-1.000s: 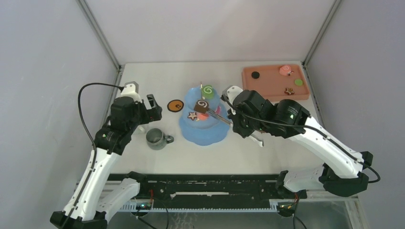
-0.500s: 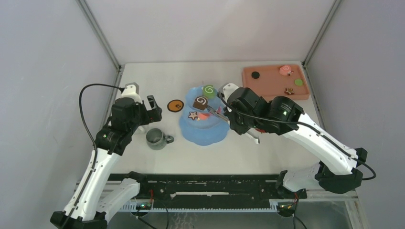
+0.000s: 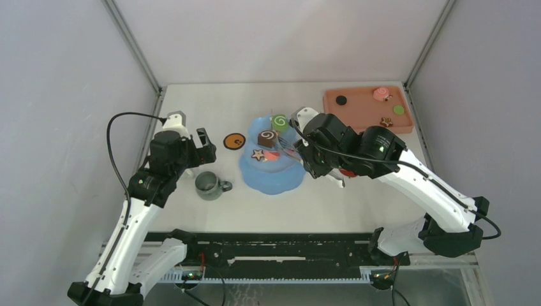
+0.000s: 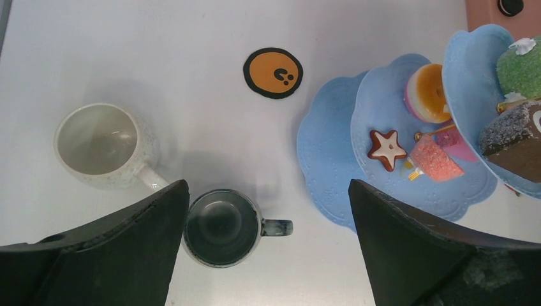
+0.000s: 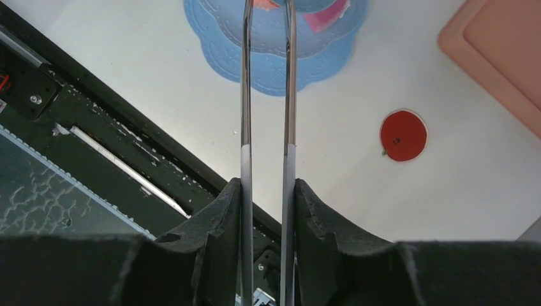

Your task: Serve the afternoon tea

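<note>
Two steel arms of the long metal tongs (image 5: 246, 95) sit pinched between the fingers of the right end effector (image 5: 266, 186), with a slim gap left between them (squeezed, but not shut tight). Seen from overhead, the tongs' long axis runs out toward ten o'clock. Their tips are over the upper tiers of the light blue cake stand (image 3: 271, 182) at mid-desk (image 3: 210, 102), close by the brown swirl roll (image 3: 267, 138); whether they touch it I can't tell. The stand lies straight ahead of this end effector, so I'd judge any drawing back should follow that line. A pink swirl roll (image 3: 382, 94) waits on the salmon tray (image 3: 367, 111) at its two o'clock, nearer this arm. The left end effector (image 4: 265, 191) hangs spread wide and empty above the grey-green mug (image 4: 222, 226), with the white mug (image 4: 105, 143) at its ten o'clock.
</note>
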`<move>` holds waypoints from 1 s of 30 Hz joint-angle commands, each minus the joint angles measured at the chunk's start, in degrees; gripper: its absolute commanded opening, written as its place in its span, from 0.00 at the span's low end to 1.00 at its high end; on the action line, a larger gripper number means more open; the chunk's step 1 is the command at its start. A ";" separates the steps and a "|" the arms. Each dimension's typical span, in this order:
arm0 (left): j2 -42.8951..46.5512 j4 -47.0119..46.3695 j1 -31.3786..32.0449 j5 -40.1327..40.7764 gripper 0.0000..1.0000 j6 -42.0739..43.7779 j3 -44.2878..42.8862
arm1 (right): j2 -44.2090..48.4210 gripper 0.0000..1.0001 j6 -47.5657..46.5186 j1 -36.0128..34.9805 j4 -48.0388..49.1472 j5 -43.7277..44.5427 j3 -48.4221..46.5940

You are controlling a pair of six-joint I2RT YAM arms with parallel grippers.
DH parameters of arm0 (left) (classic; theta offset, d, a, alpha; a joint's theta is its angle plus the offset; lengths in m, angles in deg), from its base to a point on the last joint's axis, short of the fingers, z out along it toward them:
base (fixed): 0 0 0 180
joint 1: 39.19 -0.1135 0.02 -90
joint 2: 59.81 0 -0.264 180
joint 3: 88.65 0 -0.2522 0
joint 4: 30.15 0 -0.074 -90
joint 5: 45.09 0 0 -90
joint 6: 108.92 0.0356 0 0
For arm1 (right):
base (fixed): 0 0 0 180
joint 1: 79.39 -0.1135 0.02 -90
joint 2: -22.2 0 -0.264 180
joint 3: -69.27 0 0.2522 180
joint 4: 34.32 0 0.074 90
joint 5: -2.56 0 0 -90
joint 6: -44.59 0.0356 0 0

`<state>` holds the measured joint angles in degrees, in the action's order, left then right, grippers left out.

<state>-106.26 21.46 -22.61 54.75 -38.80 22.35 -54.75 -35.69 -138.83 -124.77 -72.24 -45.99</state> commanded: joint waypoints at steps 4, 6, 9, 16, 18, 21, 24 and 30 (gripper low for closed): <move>0.45 -1.79 -0.44 -0.92 1.00 0.46 0.76 | 3.84 0.43 1.60 -0.68 0.92 0.66 -1.71; 0.24 -1.81 -0.42 -0.97 1.00 0.37 0.80 | 4.81 0.44 1.89 -0.69 0.39 1.12 -1.42; 0.03 -1.90 -0.41 -1.00 1.00 0.34 0.84 | 6.35 0.45 2.19 -0.46 0.03 1.35 -0.80; -0.85 -1.99 -0.46 -1.14 1.00 0.35 0.47 | 10.44 0.39 2.86 2.13 -1.01 1.64 -0.16; -1.01 -2.07 -0.46 -1.15 1.00 0.36 0.28 | 12.34 0.37 3.67 4.70 -2.02 3.63 0.64; -1.40 -2.24 -0.43 -1.49 1.00 0.41 0.01 | 16.07 0.38 4.06 13.34 -1.42 3.39 3.72; -1.71 -2.63 -0.44 -1.46 1.00 0.02 -0.04 | 19.10 0.39 3.91 25.82 1.74 -0.50 7.96; -2.41 -3.53 -0.41 -2.23 1.00 0.06 -0.11 | 18.96 0.38 5.34 44.57 14.99 -7.04 19.47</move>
<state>-108.36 20.97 -22.61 53.68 -38.86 22.35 -34.59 -32.22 -102.35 -122.63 -74.17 -32.09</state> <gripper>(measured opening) 0.996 0.396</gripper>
